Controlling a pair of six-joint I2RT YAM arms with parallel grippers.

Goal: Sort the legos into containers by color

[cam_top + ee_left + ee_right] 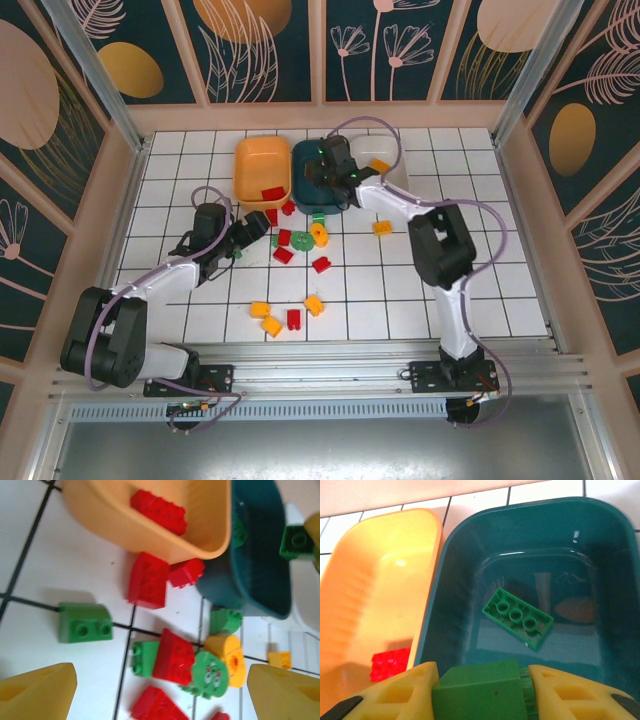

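Green load: the held brick [476,689] is clamped between the fingers of the right gripper [482,700], over the middle of the dark teal tray [436,610]. The tray interior lies below and ahead, toward the worktop's [480,250] far edge. A second green brick [518,618] lies flat inside, its long axis diagonal.

Judged requirement: a slight advance, then release.

The orange tray [375,580], just beside on the left, holds a red brick [390,664].

The left gripper [161,694], jaws wide and empty, hangs over the loose bricks [284,254] mid-worktop and is the nearer arm to them. The surface is flat white tile, and clearance above the tray is ample.
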